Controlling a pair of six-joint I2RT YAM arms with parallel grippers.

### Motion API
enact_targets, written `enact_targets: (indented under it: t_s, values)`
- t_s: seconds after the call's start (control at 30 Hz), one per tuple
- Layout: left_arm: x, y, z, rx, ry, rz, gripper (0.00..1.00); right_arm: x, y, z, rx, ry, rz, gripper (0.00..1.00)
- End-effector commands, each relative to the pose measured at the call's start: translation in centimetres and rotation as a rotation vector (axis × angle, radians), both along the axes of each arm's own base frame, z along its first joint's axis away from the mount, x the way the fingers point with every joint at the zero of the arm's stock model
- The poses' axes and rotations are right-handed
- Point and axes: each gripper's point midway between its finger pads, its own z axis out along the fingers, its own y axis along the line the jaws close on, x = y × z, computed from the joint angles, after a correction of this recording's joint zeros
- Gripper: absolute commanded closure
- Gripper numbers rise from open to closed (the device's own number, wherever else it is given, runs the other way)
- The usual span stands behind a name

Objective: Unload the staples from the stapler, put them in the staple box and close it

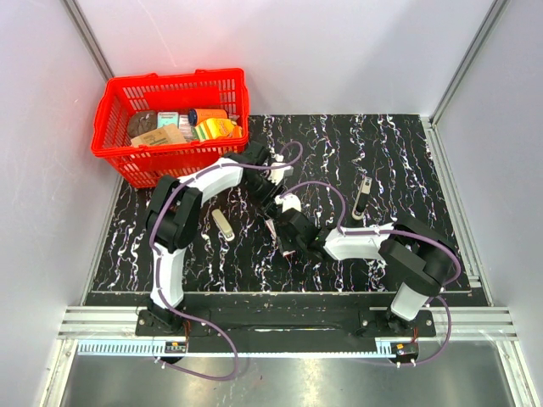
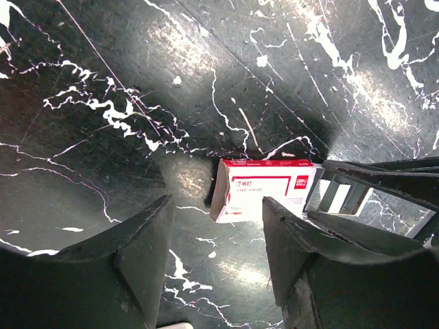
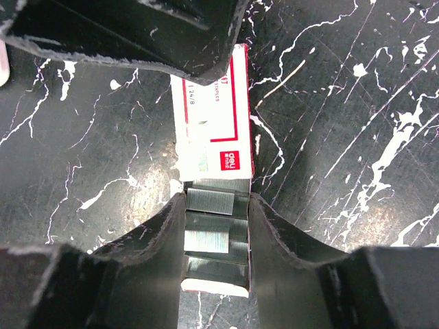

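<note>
A white and red staple box (image 3: 209,116) lies on the black marbled mat. Its inner tray (image 3: 212,236) is slid partway out, and rows of silver staples show in it. My right gripper (image 3: 214,226) is shut on the tray, one finger on each side. My left gripper (image 2: 216,233) hangs open just above the mat, and the box (image 2: 264,188) lies just beyond its fingertips, touching neither. In the top view both grippers, left (image 1: 273,182) and right (image 1: 284,227), meet at mid-mat. A black and silver stapler (image 1: 363,197) lies apart, to the right.
A red basket (image 1: 114,102) holding several packets stands at the back left corner. A small white oblong object (image 1: 223,225) lies on the mat left of the box. White walls close in the mat on three sides.
</note>
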Motion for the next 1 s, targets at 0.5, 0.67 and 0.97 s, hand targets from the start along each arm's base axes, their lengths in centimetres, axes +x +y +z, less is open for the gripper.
enact_targets:
  t_s: [0.5,0.67,0.97]
  values:
    - [-0.5,-2.2,-0.2,-0.037,-0.007,-0.050,0.65,-2.9,-1.7,-3.9,-0.085,0.126,0.016,0.57]
    - [-0.5,-2.2,-0.3,-0.039,-0.004,-0.045,0.66,-2.9,-1.8,-4.0,-0.084,0.128,0.016,0.57]
    - [-2.0,-3.0,-0.1,-0.064,0.024,-0.079,0.71,-2.9,-1.9,-4.2,-0.086,0.128,0.011,0.57]
